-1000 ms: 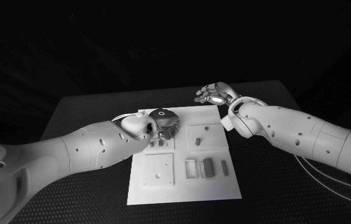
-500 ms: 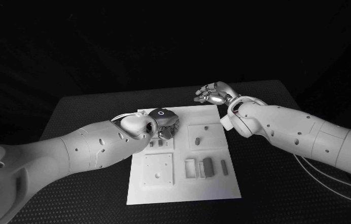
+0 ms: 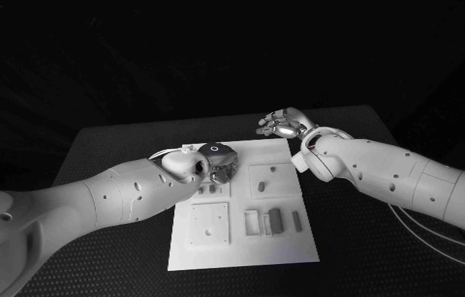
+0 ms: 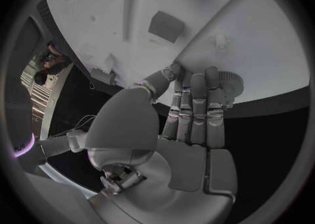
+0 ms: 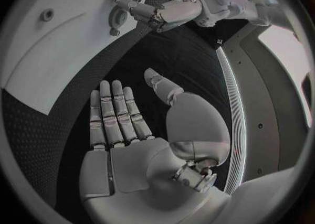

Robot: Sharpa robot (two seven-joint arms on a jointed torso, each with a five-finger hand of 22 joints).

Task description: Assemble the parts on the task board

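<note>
A: In the head view, what differs from a second ago?

B: Very little. The left robot hand (image 3: 219, 164) stays bent over the far left corner of the task board (image 3: 242, 260), and the right robot hand (image 3: 281, 123) still hangs above the bench (image 3: 116, 146) just past the board's far right corner. I judge the work has paused at a fine step rather than moved on. Grey parts (image 3: 275, 220) lie in the near recesses, and one stands in the raised square on the right.

A: And the left wrist view?

B: The left robot hand (image 4: 193, 108) lies with fingers bent and side by side, fingertips (image 4: 212, 73) on a small ribbed round part (image 4: 230, 82) at the board's edge. It seems to press or steady the part; whether it truly grips it, I cannot tell. The task board (image 4: 118, 19) is smooth matt white with shallow steps, and blocky grey parts (image 4: 165, 25) rest on it.

A: The right wrist view?

B: The right robot hand (image 5: 131, 124) is flat, fingers close together, holding nothing, over the dimpled dark bench (image 5: 39, 124). Beyond it the left robot hand (image 5: 154, 9) works at the round part (image 5: 120, 18) near the board's corner.
</note>
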